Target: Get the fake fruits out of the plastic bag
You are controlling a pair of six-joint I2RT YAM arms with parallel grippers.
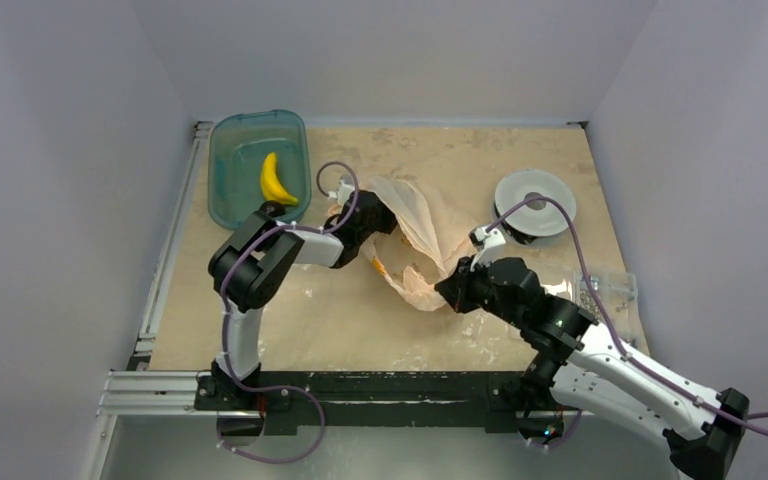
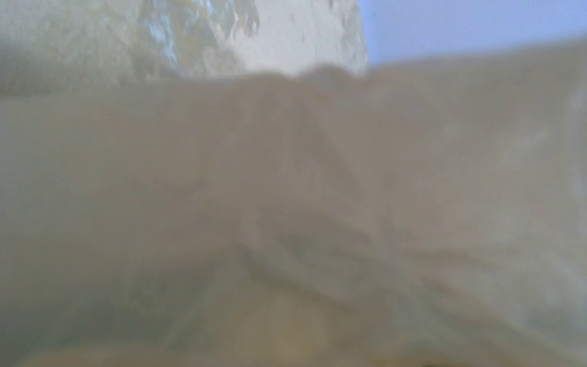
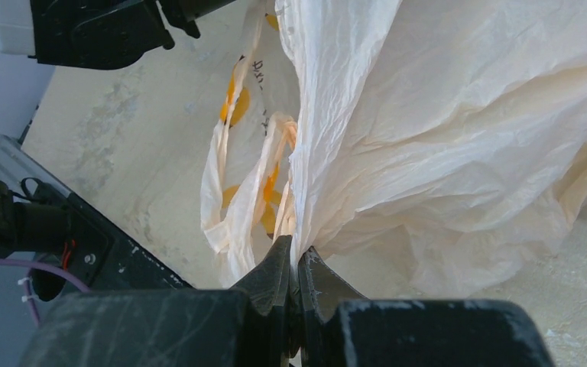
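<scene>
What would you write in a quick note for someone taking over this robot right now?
Right hand: shut on a fold of the plastic bag.
Left hand: at the bag's left side, buried in its film; its fingers are hidden, so open or shut is unclear.
Done: the banana lies in the teal bin.
Left: empty the bag; its contents cannot be seen from any camera.

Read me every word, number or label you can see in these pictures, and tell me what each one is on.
Plastic bag: one short line of dark print beside the orange-yellow marks, too small to read.
Left wrist view: blurred, and no text shows.
Nothing else in view bears a readable word, number or sign.
</scene>
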